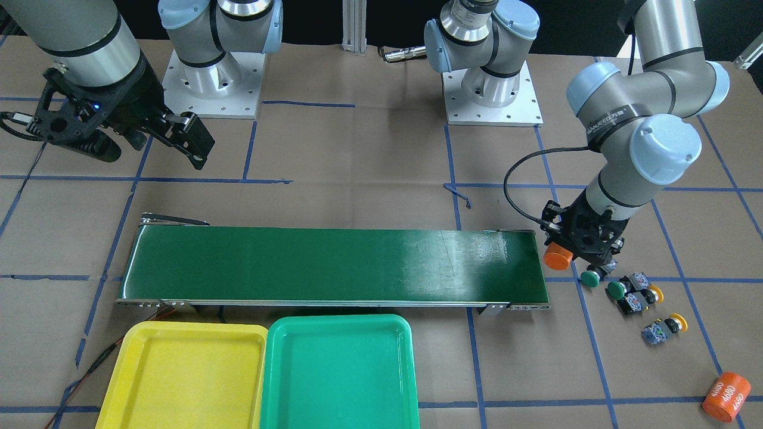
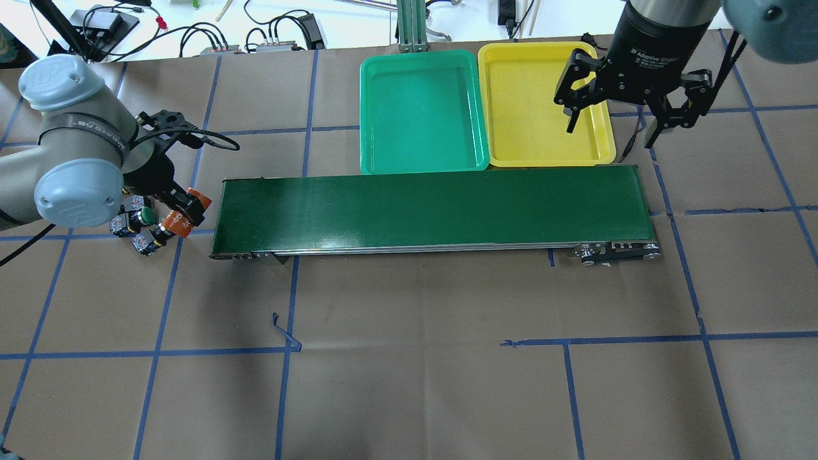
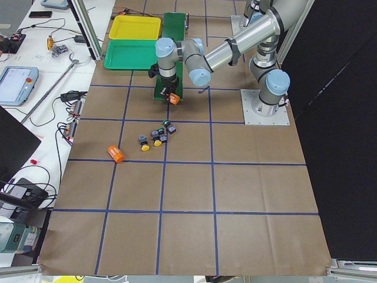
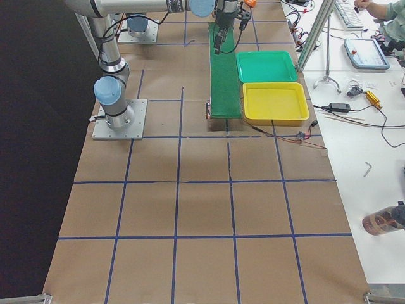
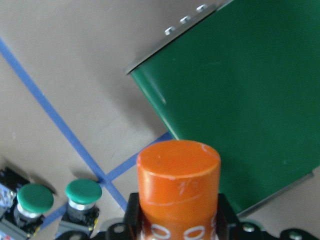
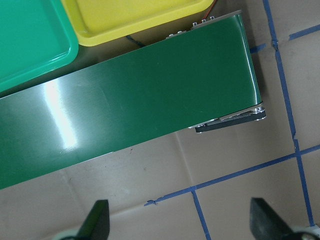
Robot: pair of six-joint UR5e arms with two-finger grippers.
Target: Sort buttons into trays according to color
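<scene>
Trays are sitting nearest in the front-facing view, yellow tray [image 1: 179, 375] beside green tray [image 1: 340, 369], both holding no buttons, while the left gripper [image 1: 573, 253] is clamping an orange 4680 cylinder [image 1: 557, 258] off the conveyor belt's [image 1: 334, 265] end. The four buttons [image 1: 617, 290] are lying just beside it, away from the belt. Overhead, the right gripper [image 2: 610, 128] is hanging spread wide over the yellow tray's edge, well apart from them, so the left arm is looking the nearer. At the left wrist, two green buttons [image 5: 83, 192] are showing lower left of the cylinder.

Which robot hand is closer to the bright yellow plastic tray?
The right. The right gripper hangs open above, near the yellow tray; the left gripper, holding an orange cylinder, is at the far end of the green conveyor belt.
</scene>
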